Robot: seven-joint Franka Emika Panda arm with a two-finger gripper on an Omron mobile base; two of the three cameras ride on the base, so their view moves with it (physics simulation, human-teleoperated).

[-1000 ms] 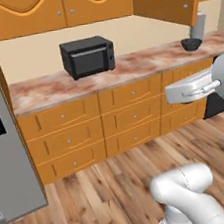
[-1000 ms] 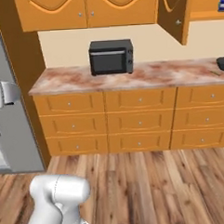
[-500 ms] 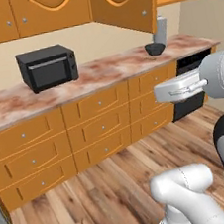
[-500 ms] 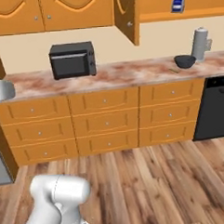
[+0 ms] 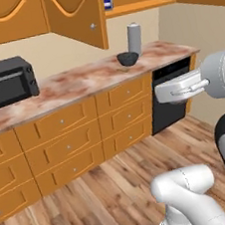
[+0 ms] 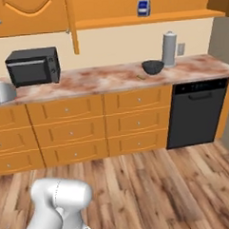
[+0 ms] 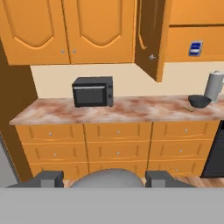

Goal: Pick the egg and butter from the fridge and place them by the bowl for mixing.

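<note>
Pincer (image 7: 105, 179): low in the hand view, its two dark tips standing fairly wide, holding the egg between them.
Egg (image 7: 107, 175): a pale grey rounded lump between the tips; whether both tips press on it cannot be told.
Arm: in the left base view the white hand reaches in from the right, level with the drawers and well apart from the counter (image 6: 110, 79).
Bowl (image 6: 153, 67): dark and round, upright on the counter toward its right end, above the seam between drawers and dishwasher (image 6: 197, 113).
Butter (image 6: 140, 77): a small olive stick lying on the counter just beside the bowl, on the side nearer the microwave (image 6: 33, 67) and nearer the counter's front edge; whether it touches the bowl cannot be told.
Cylinder (image 6: 169, 49): tall, grey, with a knob, upright just behind the bowl near the wall.
Microwave: black-fronted, on the counter's left part, well apart from the bowl.
Cabinet door (image 5: 74, 14): swung open above the counter, between microwave and bowl.
Shelf (image 6: 144, 18): carries a small blue and white box (image 6: 143, 7) above the bowl.
Floor (image 6: 153, 190): wood planks.
</note>
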